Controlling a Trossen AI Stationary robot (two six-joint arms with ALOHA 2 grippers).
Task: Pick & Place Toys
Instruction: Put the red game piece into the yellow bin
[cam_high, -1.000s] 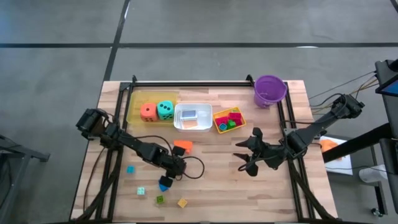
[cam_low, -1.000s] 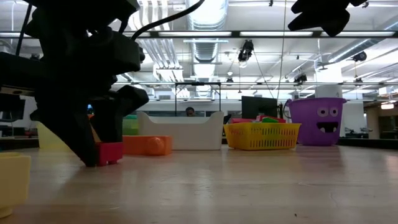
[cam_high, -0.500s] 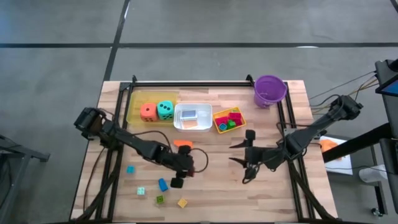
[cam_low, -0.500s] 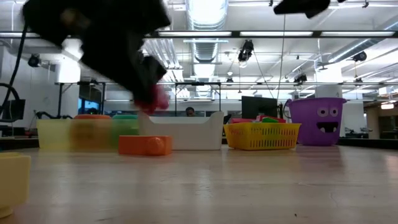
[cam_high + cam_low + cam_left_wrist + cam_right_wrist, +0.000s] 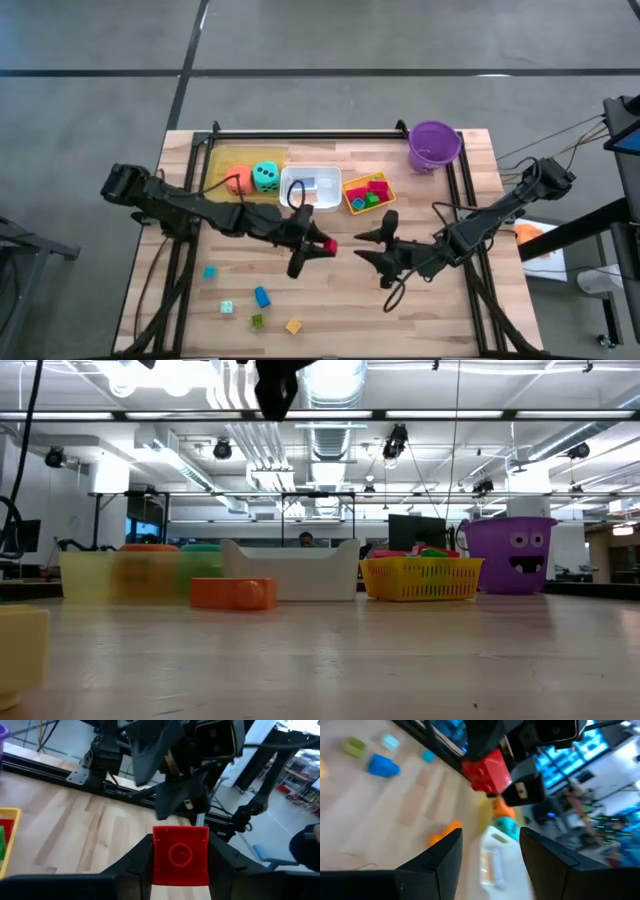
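My left gripper (image 5: pixel 320 244) is over the table's middle, shut on a red block (image 5: pixel 329 245) that is clear of the wood. My right gripper (image 5: pixel 368 246) faces it from the right, open, with its fingers (image 5: pixel 436 862) apart and nothing between them. The red block (image 5: pixel 486 771) shows ahead of it. An orange die (image 5: pixel 238 180) and a teal die (image 5: pixel 265 177) sit in the yellow tray (image 5: pixel 222 158). Several small blocks lie at the near left, among them a blue one (image 5: pixel 262 297). An orange block (image 5: pixel 232 593) rests on the wood. My left gripper pinches the red block by two opposite sides (image 5: pixel 156 857) between its two fingers. The fingers run nearly level and point toward the table's right. The block is lifted clear of the table, one square face (image 5: pixel 180 854) turned back toward the wrist.
The white tray (image 5: pixel 310 203) and the yellow basket (image 5: pixel 350 205) with bright blocks stand at the back middle. The purple bucket (image 5: pixel 434 145) is at the far right corner. Black frame rails (image 5: pixel 455 190) run along the table's sides. Bare wood lies at the near right.
My left gripper has risen from the near-left blocks with the red block and swung toward the table's middle and right. It has tipped from pointing down to nearly level. The red block is now lifted clear. My right gripper has rolled and drifted toward the left.
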